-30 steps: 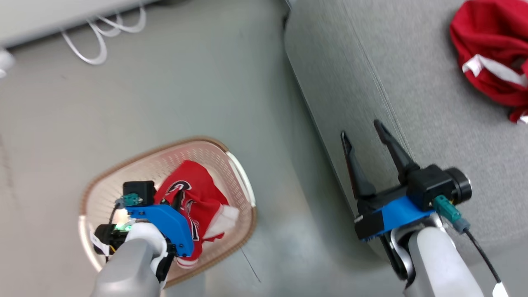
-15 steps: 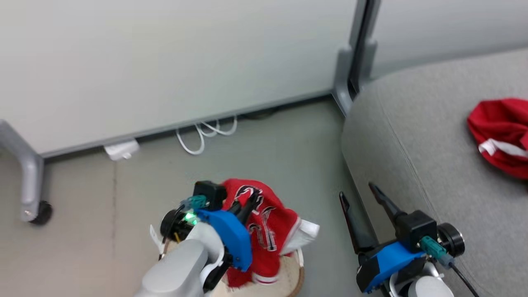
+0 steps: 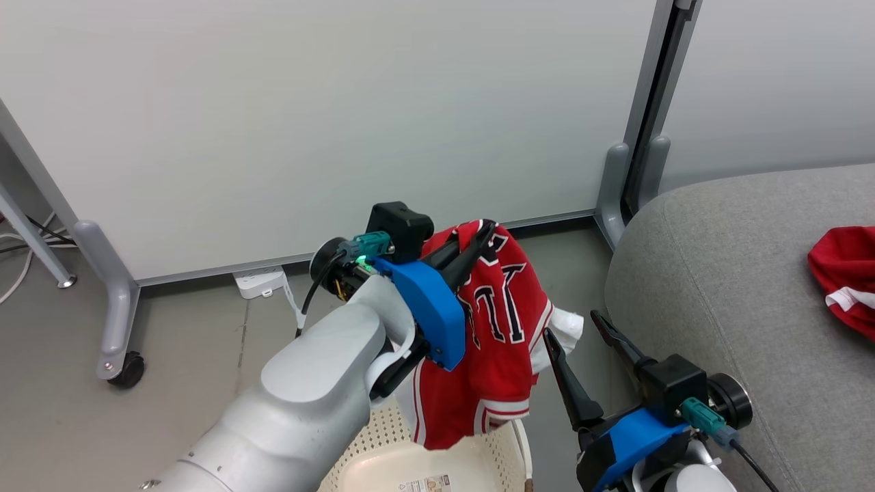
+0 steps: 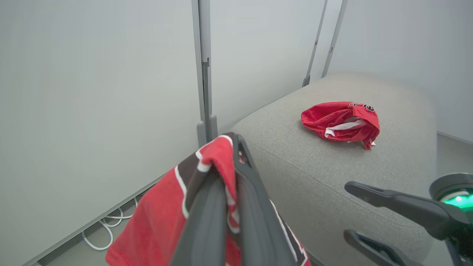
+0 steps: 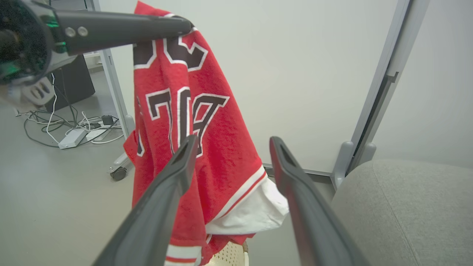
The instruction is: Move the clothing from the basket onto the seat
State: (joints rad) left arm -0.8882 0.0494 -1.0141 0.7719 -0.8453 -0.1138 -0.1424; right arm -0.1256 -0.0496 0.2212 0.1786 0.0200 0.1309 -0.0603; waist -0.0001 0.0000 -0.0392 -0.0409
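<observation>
- Two red white-trimmed sports jerseys: one jersey (image 3: 502, 328) hangs pinched in the left gripper's (image 3: 487, 229) pressed-together fingers above the cream perforated plastic basket (image 3: 389, 427); the other jersey (image 3: 844, 287) lies crumpled on the light grey fabric seat (image 3: 738, 273).
- The right gripper (image 3: 571, 324) stands spread, empty.
- Light, limp cloth, likely to swing; a bunched fold holds surest.

At 6 o'clock in the head view the basket (image 3: 495, 454) runs off the edge, half covered by the hanging jersey (image 3: 502, 328) and the left arm (image 3: 307, 396). Its label (image 3: 424, 484) is too small to read. At 3 o'clock the second jersey (image 3: 844, 280) is cut off.
</observation>
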